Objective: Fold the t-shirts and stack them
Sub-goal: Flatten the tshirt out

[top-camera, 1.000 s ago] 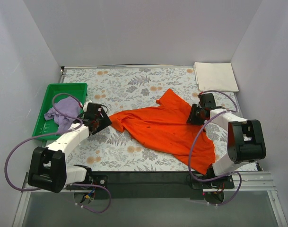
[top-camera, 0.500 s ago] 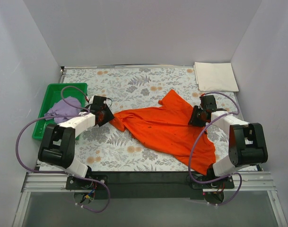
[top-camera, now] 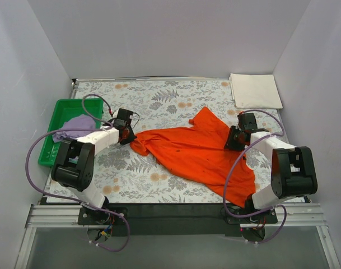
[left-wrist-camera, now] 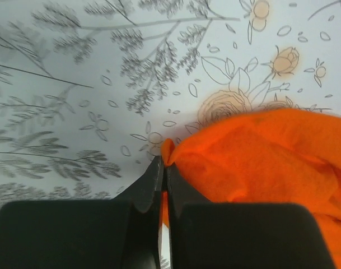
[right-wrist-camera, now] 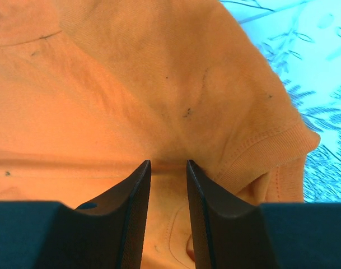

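Note:
The orange t-shirt lies spread and crumpled across the middle of the floral table. My left gripper is at its left tip. In the left wrist view this gripper is shut, pinching a thin edge of the orange cloth. My right gripper rests on the shirt's right side. Its jaws stand a little apart with the orange cloth lying beneath the tips, and creases fan out from there. The lilac t-shirt sits bunched in the tray. The cream-white t-shirt lies folded at the back right corner.
A green plastic tray stands at the left edge of the table, close to my left arm. White walls close in the table on the left, back and right. A purple cable loops over the tray.
My left arm swung forward and right from beside the tray to the shirt's left tip. Its gripper closed on the cloth edge. The right arm stayed put.

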`<state>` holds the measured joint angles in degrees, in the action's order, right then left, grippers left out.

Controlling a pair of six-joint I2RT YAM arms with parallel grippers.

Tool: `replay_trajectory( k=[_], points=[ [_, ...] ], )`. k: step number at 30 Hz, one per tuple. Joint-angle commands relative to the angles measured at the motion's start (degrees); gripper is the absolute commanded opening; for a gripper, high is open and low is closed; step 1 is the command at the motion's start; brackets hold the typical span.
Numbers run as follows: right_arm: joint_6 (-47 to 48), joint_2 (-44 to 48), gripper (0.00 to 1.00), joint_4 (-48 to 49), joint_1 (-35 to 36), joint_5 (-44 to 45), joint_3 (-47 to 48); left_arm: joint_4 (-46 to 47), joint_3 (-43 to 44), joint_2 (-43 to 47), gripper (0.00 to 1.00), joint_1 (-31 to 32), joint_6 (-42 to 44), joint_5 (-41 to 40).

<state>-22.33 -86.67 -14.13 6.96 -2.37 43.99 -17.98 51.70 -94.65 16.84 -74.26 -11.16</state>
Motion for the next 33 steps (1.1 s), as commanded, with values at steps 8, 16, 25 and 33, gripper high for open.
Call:
replay_trajectory(
  k=[8,16,25,33],
  points=[
    [-0.26,4.58,0.34,-8.98,-3.27,8.17,-3.47,-9.10,13.42,10.46,0.00,-0.05,21.69,-20.75],
    [1.41,6.78,0.39,-9.07,-2.83,4.04,-1.01,-4.88,17.28,1.58,0.60,-0.32,18.01,-13.28],
    [13.16,3.98,0.40,-8.29,0.33,-4.56,13.92,-1.89,13.69,1.75,0.66,-4.97,13.53,-0.89],
    [22.32,-9.73,0.43,-5.82,0.69,-8.79,27.63,-0.13,13.07,-2.11,0.66,-5.77,14.93,4.74]
  ],
)
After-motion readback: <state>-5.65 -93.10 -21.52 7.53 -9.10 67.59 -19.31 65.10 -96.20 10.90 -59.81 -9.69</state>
